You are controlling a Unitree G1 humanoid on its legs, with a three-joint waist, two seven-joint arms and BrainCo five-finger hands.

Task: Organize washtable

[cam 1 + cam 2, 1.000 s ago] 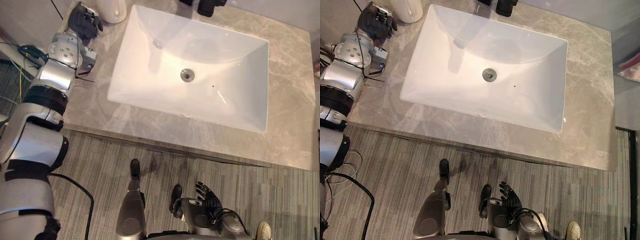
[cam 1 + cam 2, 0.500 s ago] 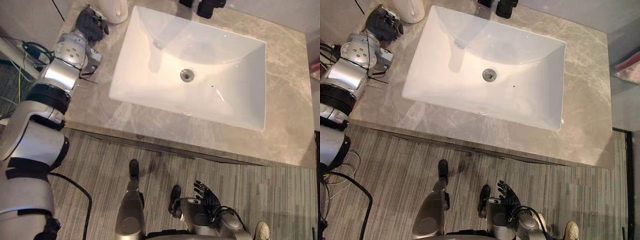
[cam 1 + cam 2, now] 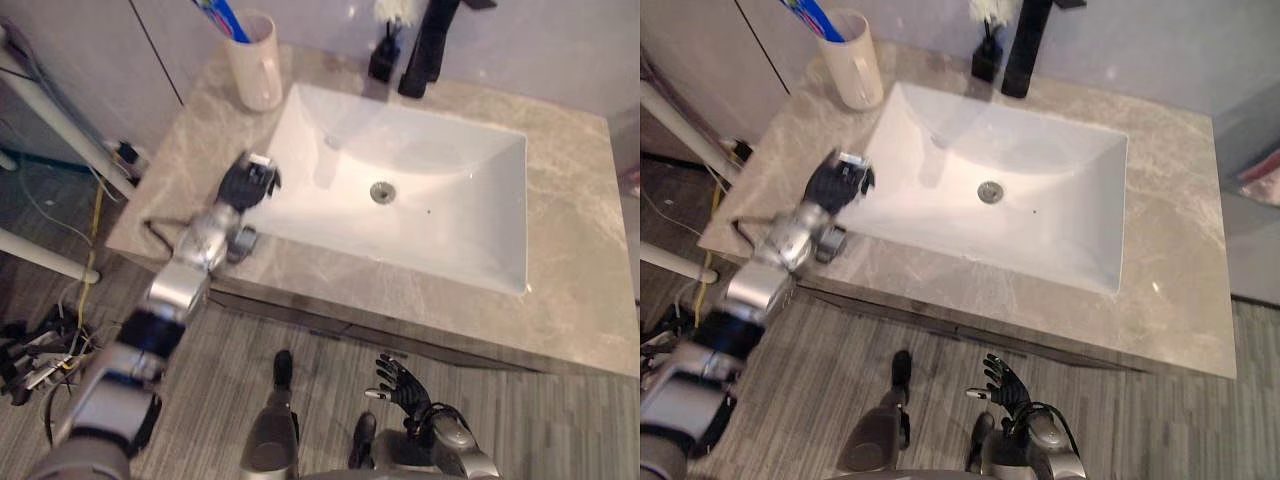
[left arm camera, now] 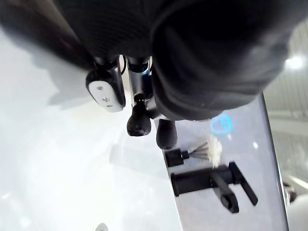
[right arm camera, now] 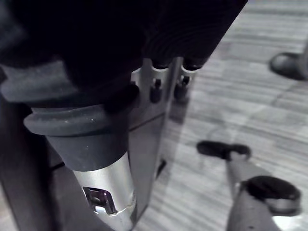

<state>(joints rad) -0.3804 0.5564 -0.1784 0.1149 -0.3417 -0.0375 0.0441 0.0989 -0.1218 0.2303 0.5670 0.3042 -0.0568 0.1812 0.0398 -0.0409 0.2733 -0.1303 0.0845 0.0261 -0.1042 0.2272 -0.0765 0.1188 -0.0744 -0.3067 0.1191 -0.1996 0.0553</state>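
The washtable [image 3: 580, 290] is a grey marbled counter that goes across the upper half of the left eye view. In its middle sits a white rectangular sink [image 3: 450, 235] with a round metal drain [image 3: 381, 191]. The basin has nothing in it. At the upper left corner of the counter stands a cream cup [image 3: 255, 65], upright, and a blue toothpaste tube leans out of its top. At the top centre, behind the sink, stands a black faucet [image 3: 425, 45]. Just to the left of it is a small black bottle [image 3: 383, 60] that carries a white tuft on top.

The left hand [image 3: 245, 185] is at the centre left of the frame, over the left rim of the sink, and its arm comes up from the lower left corner. In the left wrist view its fingers [image 4: 138, 124] are loosely bent over the white basin and hold nothing.

The right hand [image 3: 405, 385] is at the bottom centre of the frame, low over the grey striped floor [image 3: 560, 420] and well apart from the counter. Its fingers are spread wide and it holds nothing.
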